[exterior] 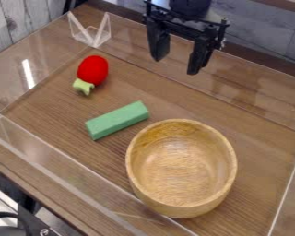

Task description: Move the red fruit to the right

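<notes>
While my hand (176,53) hangs spread and empty at the back of the surface (236,101), fingers pointing down, the toy strawberry (92,70) lies well apart from it, toward the left side of the view and a little nearer the camera. I judge the next reach must go leftward and down. The fruit is rounded, red, its pale-green stem end pointing toward the front-left, so its long axis runs diagonally. A flat green rectangular block (118,120) lies near it; 1 smooth wooden bowl (181,166) sits front right on wood-grain laminate inside clear plastic walls (40,152).
</notes>
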Robot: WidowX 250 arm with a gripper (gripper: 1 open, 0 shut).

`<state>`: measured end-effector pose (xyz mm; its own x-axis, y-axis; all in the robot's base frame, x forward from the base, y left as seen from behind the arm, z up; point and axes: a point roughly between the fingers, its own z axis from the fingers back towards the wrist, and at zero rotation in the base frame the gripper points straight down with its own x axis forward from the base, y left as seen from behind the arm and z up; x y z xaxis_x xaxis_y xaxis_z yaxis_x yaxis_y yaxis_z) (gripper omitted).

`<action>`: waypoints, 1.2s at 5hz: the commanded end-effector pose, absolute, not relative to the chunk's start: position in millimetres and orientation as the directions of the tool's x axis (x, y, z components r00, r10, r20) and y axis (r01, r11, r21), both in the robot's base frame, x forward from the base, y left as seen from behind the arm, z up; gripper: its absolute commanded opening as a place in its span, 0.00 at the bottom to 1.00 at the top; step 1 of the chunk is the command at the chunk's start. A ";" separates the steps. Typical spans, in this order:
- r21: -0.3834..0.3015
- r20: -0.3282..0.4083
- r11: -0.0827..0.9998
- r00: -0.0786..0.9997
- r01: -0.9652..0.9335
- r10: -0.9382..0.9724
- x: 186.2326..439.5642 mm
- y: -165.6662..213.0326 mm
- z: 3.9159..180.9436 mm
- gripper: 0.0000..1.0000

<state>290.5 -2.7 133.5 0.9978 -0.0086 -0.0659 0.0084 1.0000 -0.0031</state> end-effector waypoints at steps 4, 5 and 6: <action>0.022 -0.006 0.995 0.995 -0.095 0.095 282.5 132.6 86.9 1.00; 0.023 0.026 0.991 0.991 -0.132 0.131 276.2 145.7 93.0 1.00; 0.028 0.039 0.989 0.989 -0.142 0.141 277.9 146.4 96.1 1.00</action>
<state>268.7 140.6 71.2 0.9891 0.1387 -0.0489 -0.1391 0.9903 -0.0039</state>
